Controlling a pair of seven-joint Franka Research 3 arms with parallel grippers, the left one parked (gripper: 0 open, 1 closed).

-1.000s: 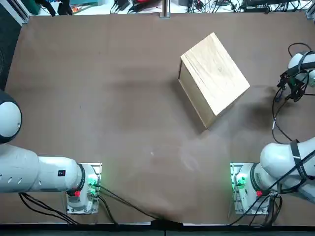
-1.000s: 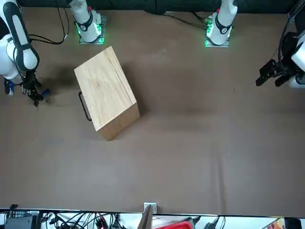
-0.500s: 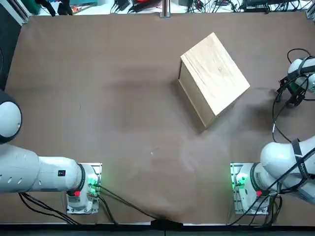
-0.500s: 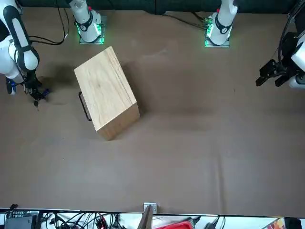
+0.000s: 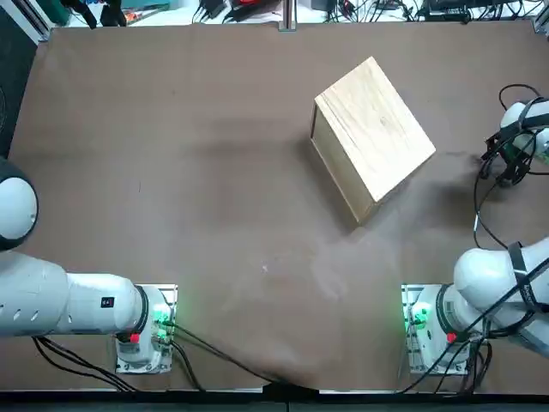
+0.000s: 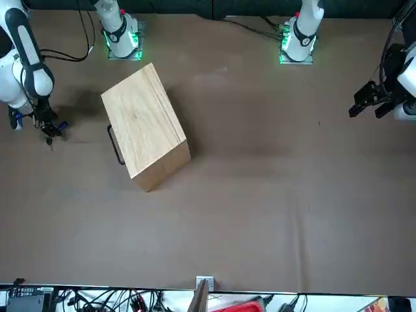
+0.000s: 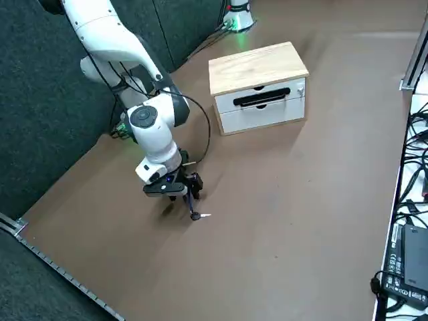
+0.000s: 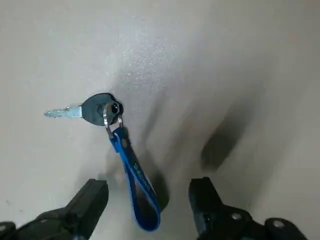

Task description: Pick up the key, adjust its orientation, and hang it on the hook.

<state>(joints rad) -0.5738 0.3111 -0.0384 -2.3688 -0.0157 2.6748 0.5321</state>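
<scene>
Brown table [image 5: 171, 154] throughout, with a wooden box [image 7: 257, 83] standing near the far middle, drawer front with dark handle facing the robot's right side. No hook made out in any view; possibly on or about the box, but not to be told from here. Right arm bent low over the table's right edge, well apart from the box, right gripper [image 8: 145, 200] hovering close above the surface with fingers [image 8: 90, 200] spread apart and holding nothing. Blue strap loop [image 8: 136, 182] lying on the table between those fingers, running up through a small ring to the key [image 8: 87, 110], dark head and pale blade flat on the table just beyond the fingertips. Same key seen from the side as a small pale sliver [image 7: 199, 215] just beside the gripper. Step in hand, by the look of it: the pick-up, not yet made. Next move likely a short descent and a closing on the strap or the key head, kept square so the thin strap stays between the pads; reorienting and hanging still to come.
</scene>
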